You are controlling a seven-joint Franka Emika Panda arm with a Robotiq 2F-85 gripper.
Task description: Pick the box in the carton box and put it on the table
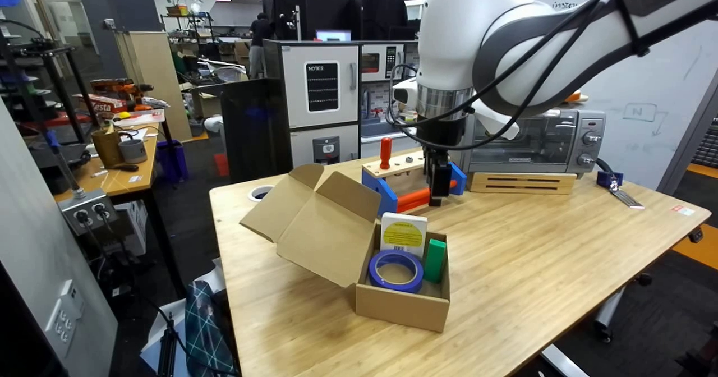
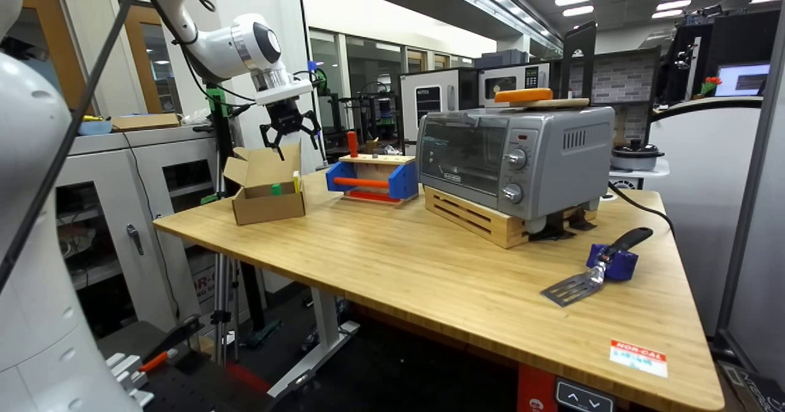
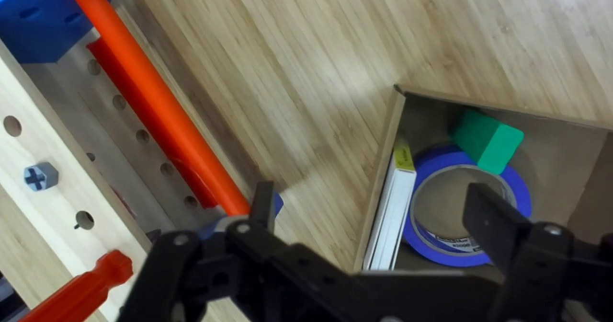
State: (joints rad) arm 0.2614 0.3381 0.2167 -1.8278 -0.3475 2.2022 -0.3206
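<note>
The box (image 1: 404, 234) is flat and white with a round yellow label. It stands upright on edge inside the open carton box (image 1: 401, 309), against one wall. In an exterior view its yellowish edge (image 2: 297, 182) shows above the rim of the carton box (image 2: 270, 209). In the wrist view I see its white narrow side (image 3: 391, 216). The carton box rests on the table (image 1: 533, 265) with its flaps folded back. My gripper (image 3: 371, 197) is open and empty above the carton box, pointing down. The box's top edge shows between its fingers, well below them. The gripper (image 2: 299, 151) is clear of the carton.
A blue tape roll (image 1: 396, 271) and a green block (image 1: 435, 260) share the carton. A blue-and-red toy workbench (image 1: 412, 183) stands beside it. A toaster oven (image 2: 515, 154) on a wooden crate and a spatula (image 2: 582, 283) are on the table. The carton's flaps (image 1: 331, 225) stick out.
</note>
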